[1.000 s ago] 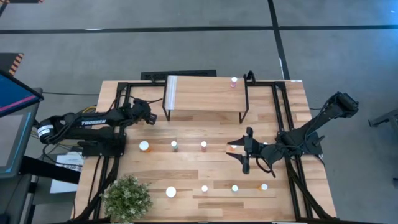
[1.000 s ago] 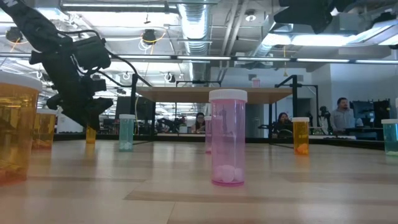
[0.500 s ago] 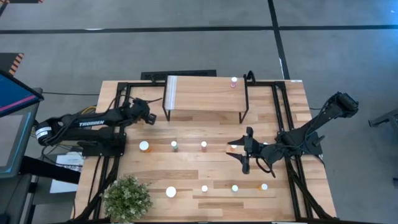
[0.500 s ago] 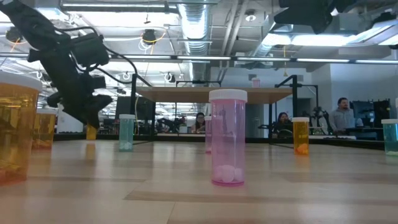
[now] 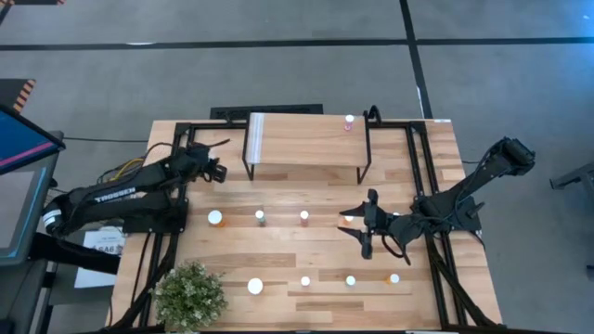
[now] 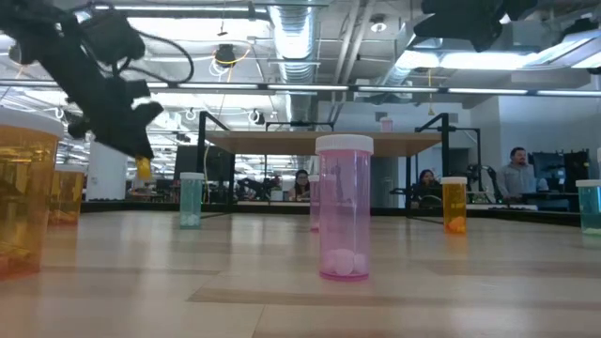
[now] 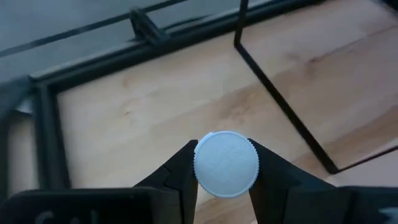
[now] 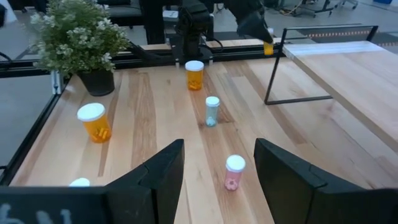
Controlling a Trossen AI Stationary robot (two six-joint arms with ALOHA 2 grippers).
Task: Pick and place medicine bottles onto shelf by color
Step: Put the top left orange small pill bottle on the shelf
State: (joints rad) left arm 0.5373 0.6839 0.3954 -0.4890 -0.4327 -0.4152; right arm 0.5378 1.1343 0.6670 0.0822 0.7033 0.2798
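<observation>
From my remote station I am looking down past the left gripper [image 7: 225, 180] at a white-capped bottle [image 7: 226, 164] pinched between its two dark fingers; the cap is hiding the body from this wrist camera. At table height the same bottle [image 6: 143, 167] is showing as a small orange shape hanging under the arm, clear of the tabletop, though it is too small there for me to be sure of more than its colour. From overhead, the left gripper [image 5: 215, 171] is hovering just beside the pale-strip end of the shelf [image 5: 306, 144], and the held bottle itself is hard to pick out. One pink bottle [image 5: 349, 122] is standing on the shelf near its far corner.

The right gripper [image 5: 364, 228] is hovering high over the table [image 5: 278, 250], fingers about half open and holding nothing, with a small orange bottle [image 5: 346, 221] just beside one fingertip. Through its wrist camera I am seeing a pink bottle [image 8: 234, 172] between the half-open fingers but farther off, a blue-green one [image 8: 212, 111] beyond it, and two larger orange bottles [image 8: 94, 122] near the potted plant [image 8: 78, 37]. In the low view a big orange bottle [image 6: 21, 202] is being cut off by the frame edge, and a pink one [image 6: 344, 207] is standing in front of the shelf
</observation>
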